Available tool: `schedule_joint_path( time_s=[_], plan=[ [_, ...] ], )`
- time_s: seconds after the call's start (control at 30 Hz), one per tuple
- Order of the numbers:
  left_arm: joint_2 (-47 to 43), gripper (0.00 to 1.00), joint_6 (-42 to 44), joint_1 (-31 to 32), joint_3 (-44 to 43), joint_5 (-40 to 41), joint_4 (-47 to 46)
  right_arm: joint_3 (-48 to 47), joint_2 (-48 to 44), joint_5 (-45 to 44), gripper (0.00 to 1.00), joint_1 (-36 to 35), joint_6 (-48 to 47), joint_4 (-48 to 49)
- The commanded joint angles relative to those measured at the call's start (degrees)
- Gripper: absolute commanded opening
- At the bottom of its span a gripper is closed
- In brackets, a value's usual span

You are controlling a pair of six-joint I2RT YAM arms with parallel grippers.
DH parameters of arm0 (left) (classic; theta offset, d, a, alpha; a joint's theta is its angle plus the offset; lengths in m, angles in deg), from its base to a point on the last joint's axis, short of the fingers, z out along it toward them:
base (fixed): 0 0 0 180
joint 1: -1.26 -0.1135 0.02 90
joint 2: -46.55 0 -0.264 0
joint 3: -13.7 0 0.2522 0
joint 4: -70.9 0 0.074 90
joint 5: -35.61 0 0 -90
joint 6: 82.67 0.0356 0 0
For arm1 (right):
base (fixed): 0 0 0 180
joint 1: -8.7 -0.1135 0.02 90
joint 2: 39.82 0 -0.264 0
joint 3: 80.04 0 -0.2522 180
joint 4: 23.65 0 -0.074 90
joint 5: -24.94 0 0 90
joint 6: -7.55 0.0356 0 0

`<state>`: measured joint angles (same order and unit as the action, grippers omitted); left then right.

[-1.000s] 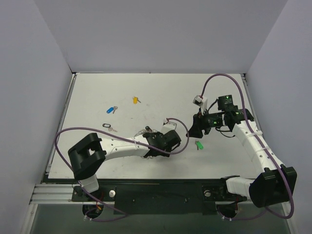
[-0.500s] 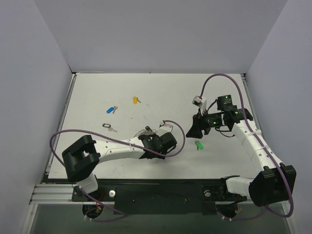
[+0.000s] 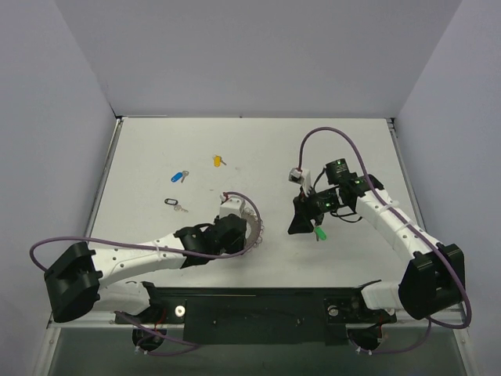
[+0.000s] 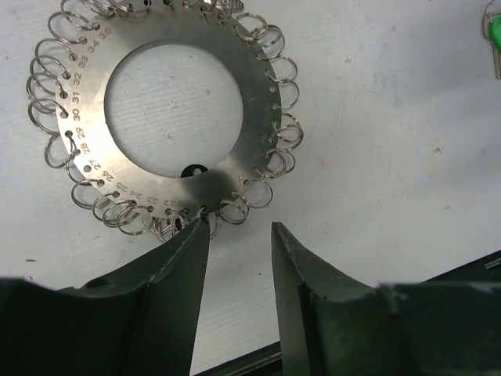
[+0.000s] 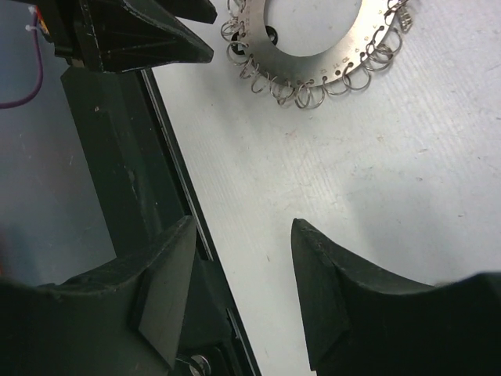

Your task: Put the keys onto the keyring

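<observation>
While the keyring (image 4: pixel 258 125) is lying flat on the worktop (image 4: pixel 376 157), the left end effector (image 4: pixel 237 235) is hovering released at its near rim, empty. The right end effector (image 5: pixel 243 235) is hanging released, empty, beside the green-headed key (image 3: pixel 319 234).

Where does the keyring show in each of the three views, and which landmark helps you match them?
Top external: the keyring lies low centre, partly hidden by the left arm.
Left wrist: upper left, top clipped.
Right wrist: top edge, lower part only.
Landmark: green-headed key, right of it in top external; top-right corner of left wrist.
</observation>
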<state>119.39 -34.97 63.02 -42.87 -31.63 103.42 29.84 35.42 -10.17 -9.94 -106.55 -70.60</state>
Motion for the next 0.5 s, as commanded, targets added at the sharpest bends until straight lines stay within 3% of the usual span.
schedule_joint_path(
  time_s=[0.0,0.47],
  plan=[
    [-2.1,0.47,-2.1,-0.1,2.0,-1.5,-6.7,1.3,1.4,-0.6,0.47,-2.5,1.2,2.5],
    [9.3,0.39,-0.1,1.5,-4.5,-3.0,-7.3,0.9,2.6,-1.7,0.47,-2.5,1.6,2.6]
  ],
)
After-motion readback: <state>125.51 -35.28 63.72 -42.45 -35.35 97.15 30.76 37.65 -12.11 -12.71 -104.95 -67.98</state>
